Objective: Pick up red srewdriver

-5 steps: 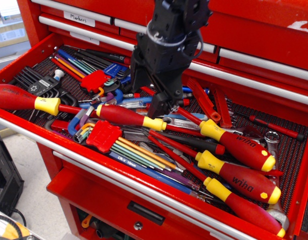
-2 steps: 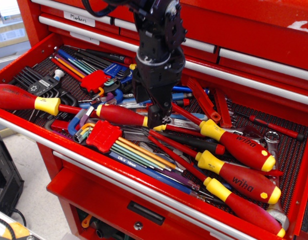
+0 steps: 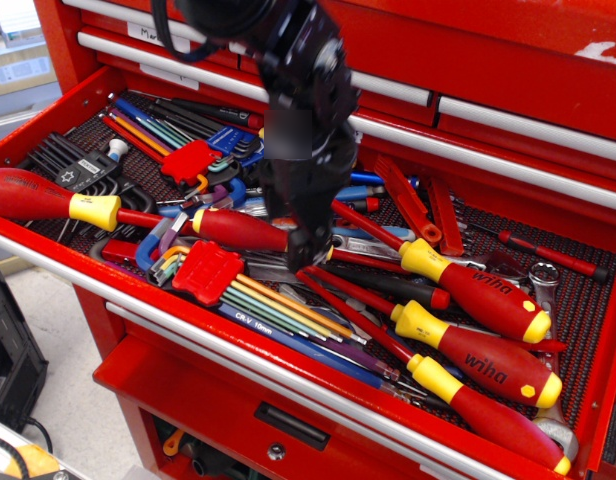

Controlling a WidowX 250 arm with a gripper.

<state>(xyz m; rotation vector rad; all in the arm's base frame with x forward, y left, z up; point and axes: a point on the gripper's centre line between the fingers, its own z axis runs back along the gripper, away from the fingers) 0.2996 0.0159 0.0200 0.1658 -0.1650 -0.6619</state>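
The red srewdriver (image 3: 238, 230) lies in the middle of the open drawer, fat plain red handle to the left with a yellow butt cap. Its thin red shaft runs to the right among other tools. My gripper (image 3: 306, 256) has come down from above onto the collar end of the handle and hides the yellow collar. The black fingers are blurred and seen edge-on, so I cannot tell whether they are open or shut, or whether they touch the handle.
Two red-yellow "wiha" screwdrivers (image 3: 488, 300) (image 3: 478, 365) and another red-yellow one (image 3: 498, 420) lie at the right. A large red-yellow screwdriver (image 3: 38, 195) lies at the left. A red hex key holder (image 3: 208, 272) sits in front. The drawer rim (image 3: 188, 335) is near.
My gripper has moved down and slightly left, from above the tools onto the collar end of the red srewdriver. The tools have not moved.
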